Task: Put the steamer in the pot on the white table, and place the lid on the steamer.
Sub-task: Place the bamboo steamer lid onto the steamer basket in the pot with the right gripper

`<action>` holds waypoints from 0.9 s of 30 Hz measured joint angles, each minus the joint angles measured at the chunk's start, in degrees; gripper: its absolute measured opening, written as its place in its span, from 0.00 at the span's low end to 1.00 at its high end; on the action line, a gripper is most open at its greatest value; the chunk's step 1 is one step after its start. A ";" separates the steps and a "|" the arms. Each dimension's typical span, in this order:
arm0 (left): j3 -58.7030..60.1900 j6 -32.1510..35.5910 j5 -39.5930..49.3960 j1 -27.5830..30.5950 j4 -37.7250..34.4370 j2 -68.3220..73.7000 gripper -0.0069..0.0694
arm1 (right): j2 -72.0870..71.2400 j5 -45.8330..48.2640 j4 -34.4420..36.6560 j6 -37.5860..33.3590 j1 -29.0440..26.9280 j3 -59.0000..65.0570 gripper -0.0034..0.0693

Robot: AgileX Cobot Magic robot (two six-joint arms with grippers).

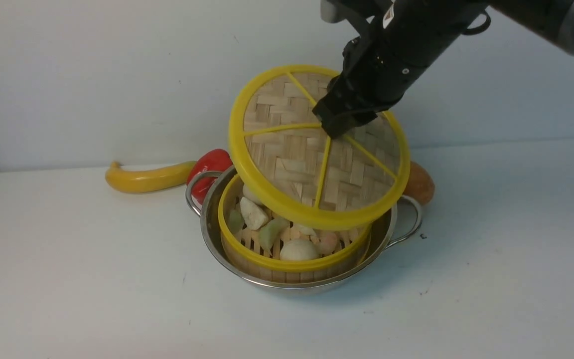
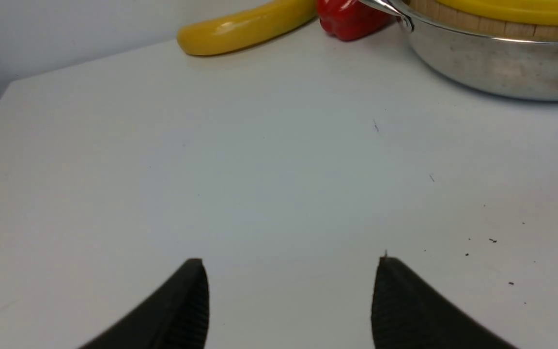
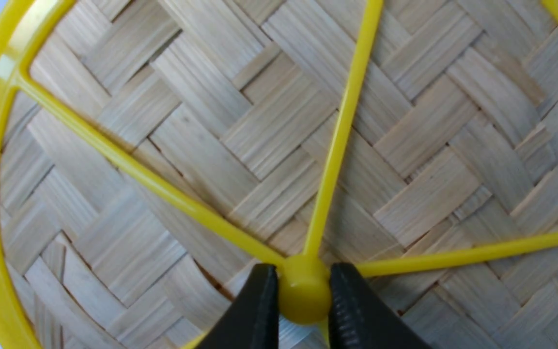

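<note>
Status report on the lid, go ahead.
Right pincer shut on the lid by its knob; left pincer open, empty. Lid tilted over steamer, which sits in the pot. Nothing between lid and steamer.

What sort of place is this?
Probably a lab bench staged as a kitchen: plain white table, blank wall, toy dumplings in a steamer inside a pot, a red pepper nearby.

Bright, even, diffuse light; soft shadow beside the pot (image 1: 211, 234); mild blur throughout.
</note>
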 joint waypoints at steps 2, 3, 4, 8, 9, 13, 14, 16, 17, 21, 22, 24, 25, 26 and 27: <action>0.00 0.00 0.00 0.00 0.00 0.00 0.64 | 0.00 0.00 -0.19 0.13 0.00 0.00 0.20; 0.00 0.00 0.00 0.00 0.00 0.00 0.64 | 0.00 0.00 -0.22 0.18 0.00 0.00 0.20; 0.00 0.00 0.00 0.00 0.00 0.00 0.64 | 0.00 0.00 -0.22 0.18 0.00 0.00 0.20; 0.00 0.00 0.00 0.00 0.00 0.00 0.64 | -0.05 0.00 0.86 0.29 0.51 0.00 0.20; 0.00 0.00 0.00 0.00 0.00 0.00 0.64 | -0.05 0.00 0.98 0.24 0.86 0.00 0.20; 0.00 0.00 0.00 0.00 0.00 0.00 0.64 | 1.33 0.00 0.52 -1.05 2.63 -0.14 0.20; 0.00 0.00 0.00 0.00 0.00 0.00 0.64 | 1.88 0.00 -0.16 -1.13 2.84 -0.14 0.20; 0.00 0.00 0.00 0.00 0.00 0.00 0.64 | 3.29 0.00 -1.52 -1.19 2.94 -0.14 0.20; 0.00 0.00 0.00 0.00 0.00 0.00 0.64 | 4.20 0.00 -2.36 -1.19 2.94 -0.14 0.20; 0.00 0.00 0.00 0.00 0.00 0.00 0.64 | 6.08 0.00 -3.10 -1.19 2.88 -0.14 0.20; 0.00 0.00 0.00 0.00 0.00 0.00 0.64 | 6.45 0.00 -3.10 -1.19 2.88 -0.14 0.20; 0.00 0.00 0.00 0.00 0.00 0.00 0.64 | 6.68 0.00 -3.10 -1.42 2.88 -0.14 0.20; 0.00 0.00 0.00 0.00 0.00 0.00 0.64 | 6.68 -0.05 -3.10 -1.54 2.88 -0.14 0.20; 0.00 0.00 0.00 0.00 0.00 0.00 0.64 | 6.68 -0.05 -3.10 -1.60 2.88 -0.14 0.20; 0.00 0.00 0.00 0.00 0.00 0.00 0.64 | 6.68 -0.05 -3.15 -1.62 2.88 -0.14 0.20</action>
